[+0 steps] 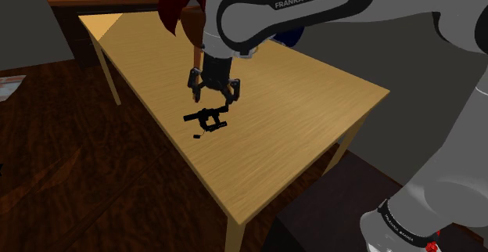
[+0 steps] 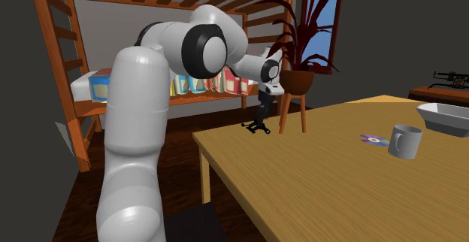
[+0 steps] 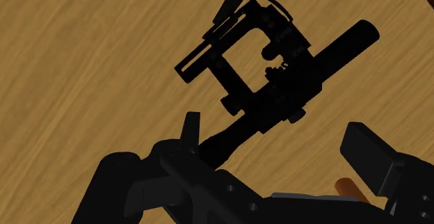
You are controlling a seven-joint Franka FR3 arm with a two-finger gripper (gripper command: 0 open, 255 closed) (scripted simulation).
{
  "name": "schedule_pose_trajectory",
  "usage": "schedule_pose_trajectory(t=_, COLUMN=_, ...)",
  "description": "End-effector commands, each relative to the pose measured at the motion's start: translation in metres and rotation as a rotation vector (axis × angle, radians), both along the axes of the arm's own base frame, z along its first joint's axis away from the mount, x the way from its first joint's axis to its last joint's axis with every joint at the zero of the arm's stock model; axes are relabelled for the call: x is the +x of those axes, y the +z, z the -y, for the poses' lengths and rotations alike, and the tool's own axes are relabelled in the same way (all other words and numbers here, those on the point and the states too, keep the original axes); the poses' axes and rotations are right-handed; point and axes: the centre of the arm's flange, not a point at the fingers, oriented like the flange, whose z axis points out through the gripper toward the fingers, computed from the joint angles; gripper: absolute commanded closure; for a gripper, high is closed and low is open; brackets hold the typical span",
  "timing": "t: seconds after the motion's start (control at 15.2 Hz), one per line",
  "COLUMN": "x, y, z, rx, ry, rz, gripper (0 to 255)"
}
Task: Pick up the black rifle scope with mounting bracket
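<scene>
"FRANKA EMIKA" in white, on the arm (image 1: 301, 4)

Wood table (image 2: 316, 180) w/ grey mug (image 2: 405, 141) & disc (image 2: 373, 139)

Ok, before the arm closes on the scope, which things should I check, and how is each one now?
1. Jaws open: ok, they stand apart.
2. Scope flat on the table: ok.
3. Jaws low enough around the tube: not ok, they hang above it.
4. Tube centred between the jaws: cannot tell.
5. Mug and bowl away from the scope: ok.
</scene>
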Motion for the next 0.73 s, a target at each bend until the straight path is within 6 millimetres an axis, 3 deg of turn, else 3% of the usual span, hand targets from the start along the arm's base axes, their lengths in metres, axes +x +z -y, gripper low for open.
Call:
schedule_pose_trajectory(t=0.0, x=-0.0007, y=-0.0099, z=-0.0009, rx=0.0, ry=-0.001, rz=0.0, gripper=0)
schedule_pose_trajectory(t=0.2, x=-0.0007, y=-0.0182, z=-0.0009, rx=0.0, ry=-0.001, rz=0.0, gripper=0)
schedule_pose_trajectory(t=0.26, x=-0.0002, y=-0.0188, z=-0.0012, rx=0.0, ry=-0.001, rz=0.0, gripper=255)
schedule_pose_trajectory(t=0.66, x=0.0, y=-0.0189, z=-0.0018, rx=0.0, ry=-0.001, rz=0.0, gripper=255)
